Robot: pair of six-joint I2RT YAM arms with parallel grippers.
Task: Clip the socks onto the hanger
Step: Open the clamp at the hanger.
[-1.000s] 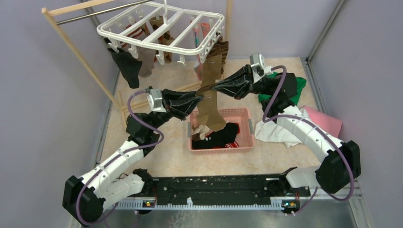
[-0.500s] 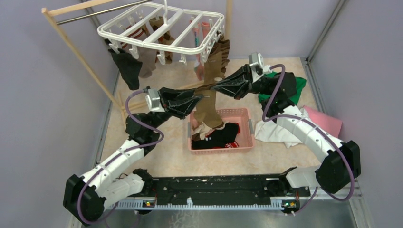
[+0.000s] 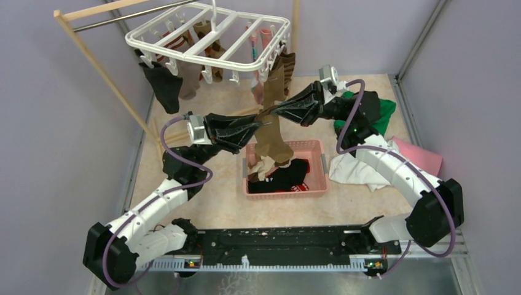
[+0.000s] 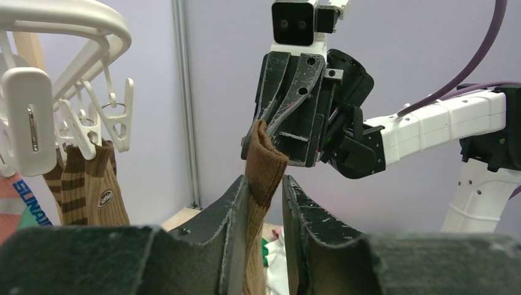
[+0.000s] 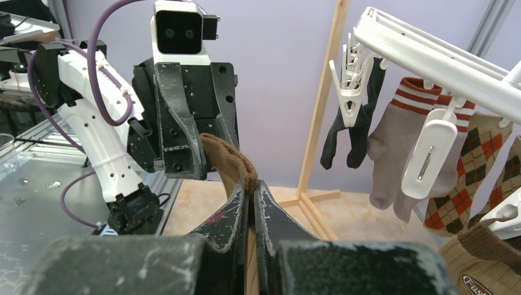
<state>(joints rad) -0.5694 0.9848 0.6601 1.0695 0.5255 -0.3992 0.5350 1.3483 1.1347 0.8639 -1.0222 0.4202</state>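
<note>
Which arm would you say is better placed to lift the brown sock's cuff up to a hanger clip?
Probably right: the right gripper pinches the brown sock at its cuff, nearer the hanger; the left gripper isn't yet closed on it.

two arms [image 3: 153, 203], one hanger [image 3: 209, 37], one basket [image 3: 319, 175]

Bright even light, sharp, near fingers blurred

Brown sock [image 3: 271, 138] seemingly lifted toward hanger [image 3: 209, 37].
</note>
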